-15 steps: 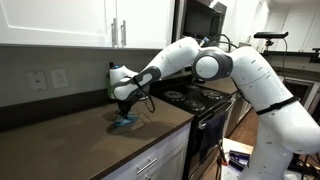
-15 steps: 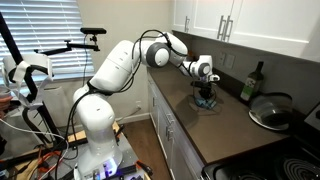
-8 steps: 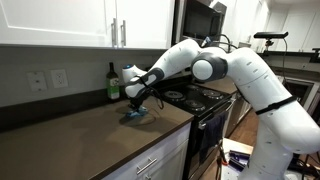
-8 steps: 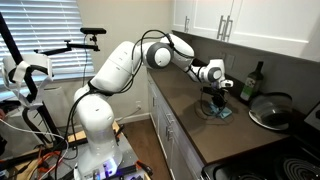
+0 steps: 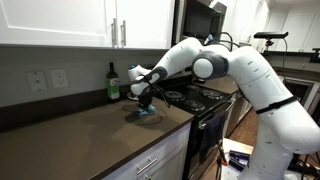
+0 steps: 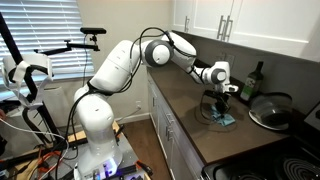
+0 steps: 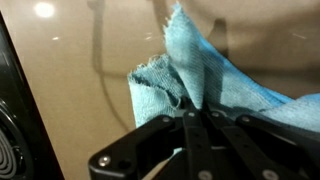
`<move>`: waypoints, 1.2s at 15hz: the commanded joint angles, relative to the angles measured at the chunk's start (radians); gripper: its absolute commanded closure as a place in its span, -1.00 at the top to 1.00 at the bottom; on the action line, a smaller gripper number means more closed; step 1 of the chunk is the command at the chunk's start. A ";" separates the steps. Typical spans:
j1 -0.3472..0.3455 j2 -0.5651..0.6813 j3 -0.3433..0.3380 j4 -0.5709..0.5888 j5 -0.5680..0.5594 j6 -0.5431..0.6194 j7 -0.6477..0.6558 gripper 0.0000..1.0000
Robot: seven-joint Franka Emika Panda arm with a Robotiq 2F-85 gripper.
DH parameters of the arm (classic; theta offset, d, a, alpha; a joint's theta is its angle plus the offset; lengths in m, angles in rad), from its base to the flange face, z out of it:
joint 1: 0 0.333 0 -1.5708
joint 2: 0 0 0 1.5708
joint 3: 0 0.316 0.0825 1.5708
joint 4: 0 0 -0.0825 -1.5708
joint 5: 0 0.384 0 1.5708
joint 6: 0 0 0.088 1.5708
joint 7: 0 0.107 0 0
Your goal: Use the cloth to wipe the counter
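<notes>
A light blue cloth (image 5: 147, 114) lies bunched on the dark brown counter (image 5: 80, 135), pressed under my gripper (image 5: 145, 105). It also shows in an exterior view (image 6: 222, 119) below my gripper (image 6: 221, 107). In the wrist view the cloth (image 7: 190, 70) is pinched between my black fingers (image 7: 197, 108), which are shut on it. The cloth touches the counter (image 7: 70, 80) near the end by the stove.
A dark green bottle (image 5: 112, 82) stands against the back wall, also seen in an exterior view (image 6: 250, 82). A black stove (image 5: 200, 96) adjoins the counter. White cabinets (image 5: 90, 25) hang above. The stove edge (image 7: 12, 120) is close by.
My gripper has dragged the cloth along the counter toward the stove, away from the wall outlets, over the last second.
</notes>
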 commanded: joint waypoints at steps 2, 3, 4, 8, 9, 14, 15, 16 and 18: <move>0.008 -0.060 0.029 -0.090 -0.029 -0.062 0.024 -0.93; 0.010 -0.065 0.036 -0.104 -0.030 -0.061 0.019 -0.93; 0.012 -0.071 0.043 -0.116 -0.033 -0.061 0.016 -0.93; 0.025 -0.084 0.080 -0.136 -0.051 -0.072 0.001 -0.93; 0.029 -0.085 0.093 -0.137 -0.053 -0.081 -0.004 -0.93; 0.058 -0.080 0.150 -0.141 -0.068 -0.098 -0.024 -0.93; 0.065 -0.077 0.159 -0.139 -0.071 -0.100 -0.029 -0.93; 0.070 -0.073 0.171 -0.136 -0.073 -0.101 -0.039 -0.93; 0.080 -0.066 0.193 -0.132 -0.074 -0.097 -0.063 -0.93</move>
